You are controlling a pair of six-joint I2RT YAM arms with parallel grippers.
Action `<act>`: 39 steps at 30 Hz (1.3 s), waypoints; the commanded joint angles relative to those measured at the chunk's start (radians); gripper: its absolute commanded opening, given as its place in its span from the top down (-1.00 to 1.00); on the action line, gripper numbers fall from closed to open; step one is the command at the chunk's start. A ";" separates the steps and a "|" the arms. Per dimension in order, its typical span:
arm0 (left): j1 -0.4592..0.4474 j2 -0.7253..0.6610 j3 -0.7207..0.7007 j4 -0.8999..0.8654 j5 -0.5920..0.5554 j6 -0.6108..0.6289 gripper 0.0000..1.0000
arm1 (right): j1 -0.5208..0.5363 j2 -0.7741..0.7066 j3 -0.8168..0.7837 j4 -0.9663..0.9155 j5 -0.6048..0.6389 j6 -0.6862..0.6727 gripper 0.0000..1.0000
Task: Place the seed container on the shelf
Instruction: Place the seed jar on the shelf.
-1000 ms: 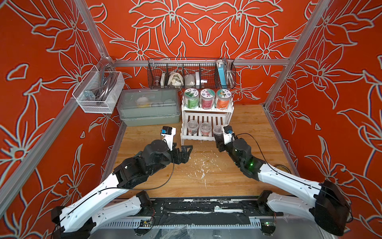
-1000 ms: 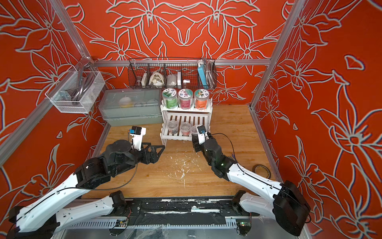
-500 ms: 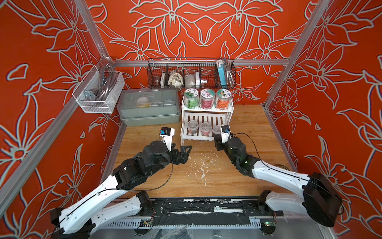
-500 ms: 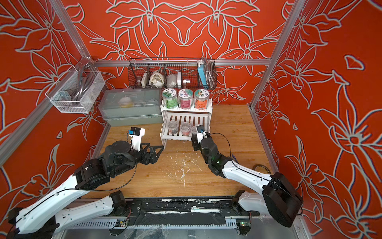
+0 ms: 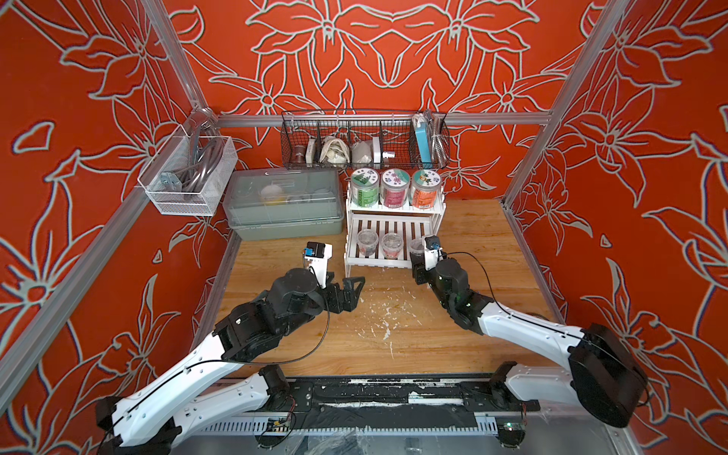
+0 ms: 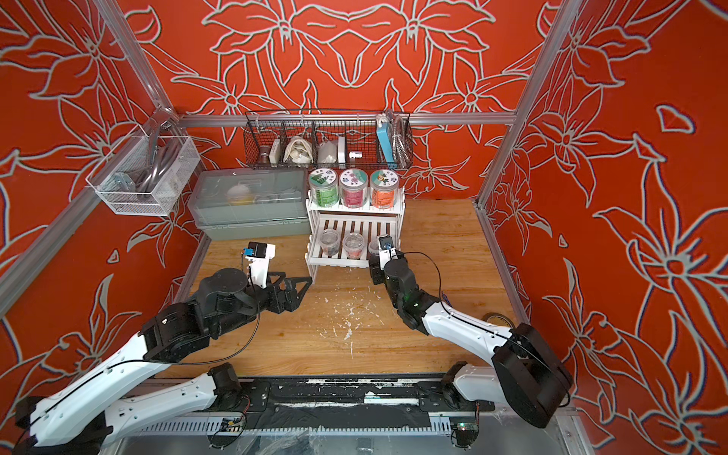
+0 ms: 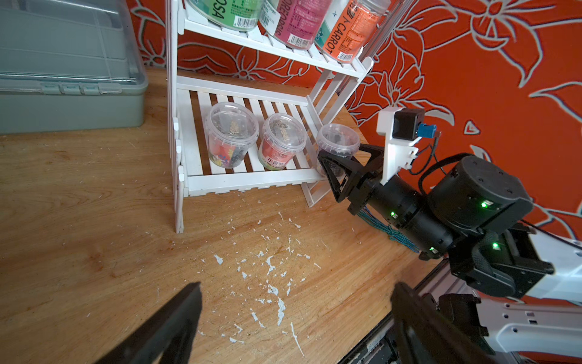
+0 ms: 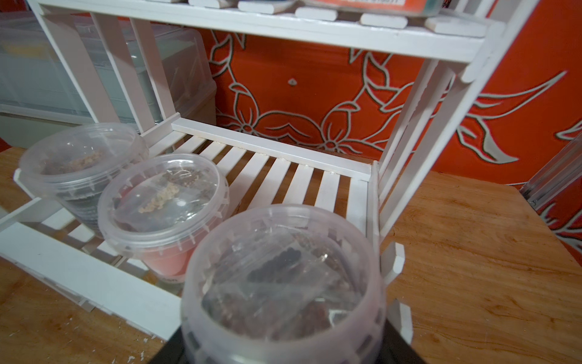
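Two lidded tubs (image 7: 231, 135) side by side on the shelf's (image 7: 252, 182) lower tier, three jars (image 5: 394, 189) above; seed container (image 7: 338, 143) clamped in right gripper (image 7: 343, 157) at the tier's front right corner, arm stretched low; left gripper (image 5: 351, 291) spread wide, empty, over table (image 5: 472, 323)

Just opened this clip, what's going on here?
The right gripper, jaws shut on a clear seed container, holds it at the front right corner of the white shelf's lower tier, beside two similar tubs already standing there. Whether it rests on the slats cannot be told. The left gripper hangs open over the wooden table, holding nothing.
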 commanded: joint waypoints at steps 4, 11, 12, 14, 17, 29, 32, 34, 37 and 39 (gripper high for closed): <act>0.006 -0.012 -0.004 0.023 -0.002 0.022 -0.87 | -0.050 -0.008 0.002 0.012 -0.049 -0.012 -0.21; 0.007 -0.001 -0.002 0.030 0.003 0.022 -0.87 | -0.109 -0.001 0.001 0.004 -0.101 -0.026 -0.21; 0.008 0.000 -0.002 0.030 0.003 0.022 -0.87 | -0.118 -0.001 0.000 0.002 -0.113 -0.029 -0.21; 0.007 0.002 -0.002 0.031 0.003 0.024 -0.87 | -0.126 0.003 0.005 -0.003 -0.126 -0.037 -0.21; 0.007 0.004 -0.002 0.032 0.004 0.026 -0.87 | -0.138 0.004 0.009 -0.005 -0.155 -0.031 -0.21; 0.007 0.010 -0.006 0.040 0.011 0.027 -0.87 | -0.137 0.013 0.054 -0.013 -0.304 0.052 -0.19; 0.008 0.007 -0.009 0.048 0.011 0.027 -0.87 | -0.134 0.019 0.057 -0.009 -0.308 0.069 -0.19; 0.007 0.004 -0.014 0.053 0.011 0.027 -0.87 | -0.132 0.028 0.058 -0.003 -0.308 0.072 -0.21; 0.008 0.001 -0.017 0.049 0.009 0.029 -0.87 | -0.130 0.047 0.063 0.000 -0.302 0.075 -0.22; 0.008 -0.004 -0.020 0.050 0.008 0.028 -0.87 | -0.129 0.059 0.064 0.010 -0.299 0.074 -0.22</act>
